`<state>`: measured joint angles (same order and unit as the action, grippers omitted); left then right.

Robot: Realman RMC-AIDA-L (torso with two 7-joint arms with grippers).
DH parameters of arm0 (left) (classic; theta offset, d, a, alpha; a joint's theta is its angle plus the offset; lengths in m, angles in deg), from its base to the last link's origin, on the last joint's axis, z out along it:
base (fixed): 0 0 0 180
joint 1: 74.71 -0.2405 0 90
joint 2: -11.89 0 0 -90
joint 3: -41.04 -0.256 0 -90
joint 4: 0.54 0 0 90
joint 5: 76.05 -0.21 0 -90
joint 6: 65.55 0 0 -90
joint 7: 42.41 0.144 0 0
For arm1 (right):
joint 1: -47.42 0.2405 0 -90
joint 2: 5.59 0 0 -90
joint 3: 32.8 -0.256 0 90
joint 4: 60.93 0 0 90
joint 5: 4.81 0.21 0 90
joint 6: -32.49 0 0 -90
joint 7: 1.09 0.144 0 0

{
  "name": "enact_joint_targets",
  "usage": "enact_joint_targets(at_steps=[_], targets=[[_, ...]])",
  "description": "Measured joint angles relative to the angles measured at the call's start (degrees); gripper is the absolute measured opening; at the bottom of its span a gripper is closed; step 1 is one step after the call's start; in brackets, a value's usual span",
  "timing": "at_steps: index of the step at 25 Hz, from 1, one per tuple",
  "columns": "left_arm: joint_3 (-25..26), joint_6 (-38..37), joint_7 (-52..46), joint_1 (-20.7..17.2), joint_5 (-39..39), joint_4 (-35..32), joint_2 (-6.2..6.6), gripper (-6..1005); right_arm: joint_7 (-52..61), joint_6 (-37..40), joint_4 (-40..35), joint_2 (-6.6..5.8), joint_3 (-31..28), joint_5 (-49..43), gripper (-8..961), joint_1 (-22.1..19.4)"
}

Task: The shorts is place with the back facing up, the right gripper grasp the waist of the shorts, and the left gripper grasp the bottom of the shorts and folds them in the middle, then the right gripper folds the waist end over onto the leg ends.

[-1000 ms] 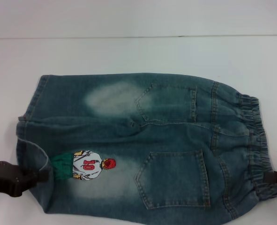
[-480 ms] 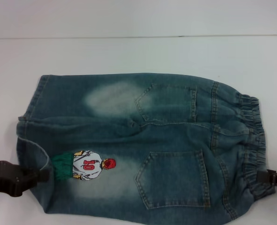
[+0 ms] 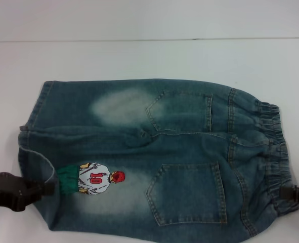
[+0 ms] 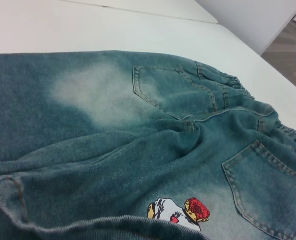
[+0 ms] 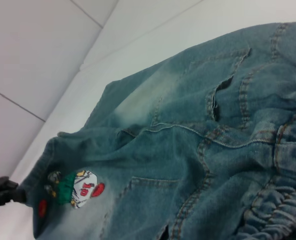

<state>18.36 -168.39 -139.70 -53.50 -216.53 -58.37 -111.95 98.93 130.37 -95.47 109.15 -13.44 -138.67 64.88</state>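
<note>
Shorts lay flat, back pockets up, on the white tabletop, waist toward the robot's right. Left claw sat at the near leg hem, right claw at the elastic waistband; left pinched the hem; pinch state of right: cannot tell. Judgement: both should grip the near edge firmly, then lift together for an even fold.

Shorts lying flat across the table, with our grippers at both ends.

We are seeing the shorts lying back side up on the table, waist pointing to our right and leg ends to our left. Our left gripper is sitting at the hem of the near leg, just left of the cartoon patch; our right gripper is touching the near end of the waist. The two back pockets are lying between patch and waist.
</note>
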Motion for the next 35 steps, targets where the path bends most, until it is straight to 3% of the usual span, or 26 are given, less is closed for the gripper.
enact_joint_targets(at_steps=[12,17,26,32,35], targets=[[0.0,-0.5,0.3,0.2,1.9,0.0,0.04,23,-0.3,1.4,-1.1,0.11,0.5,0.2,127,0.5],[0.6,-0.8,0.7,0.0,3.4,0.1,0.18,23,0.1,4.0,-1.1,-0.54,-1.6,2.9,40,0.5],[3.8,0.4,1.2,-1.8,11.9,0.3,0.46,22,3.5,5.3,0.6,-0.82,-5.7,10.0,40,1.1],[10.5,1.5,2.7,-1.3,15.2,5.2,2.24,22,6.7,4.2,4.5,-1.74,-8.7,16.9,40,0.8],[11.6,4.0,2.9,-1.0,15.9,6.8,2.53,22,8.4,2.5,6.2,-1.98,-11.0,19.1,41,1.1]])
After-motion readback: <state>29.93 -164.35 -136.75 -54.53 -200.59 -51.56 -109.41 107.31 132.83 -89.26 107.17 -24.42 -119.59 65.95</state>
